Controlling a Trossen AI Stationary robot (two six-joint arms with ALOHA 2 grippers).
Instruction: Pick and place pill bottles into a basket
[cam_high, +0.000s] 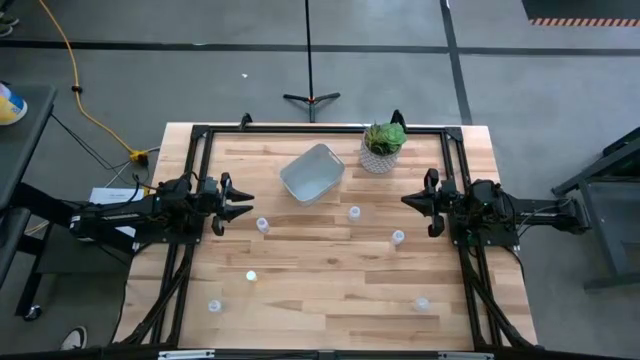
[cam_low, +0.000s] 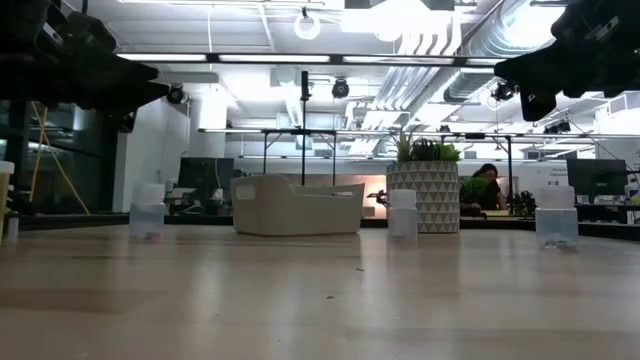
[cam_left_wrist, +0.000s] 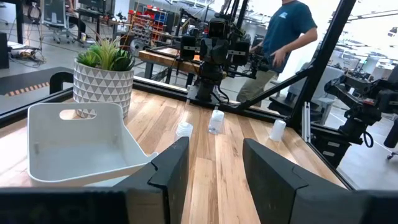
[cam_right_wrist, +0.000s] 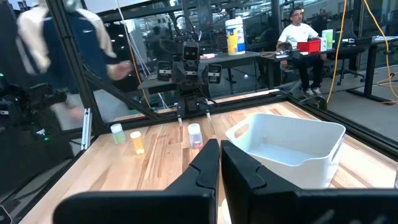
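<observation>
The light grey basket stands on its base at the table's far middle; it also shows in the low view. Several small white pill bottles stand upright on the wood, among them one near my left gripper, one at mid-table and one near my right gripper. My left gripper hovers open and empty at the left side, above the table. My right gripper hovers shut and empty at the right side.
A white patterned pot with a green plant stands right of the basket at the far edge. More bottles stand nearer the front edge. A black frame rims the table. People show beyond the table.
</observation>
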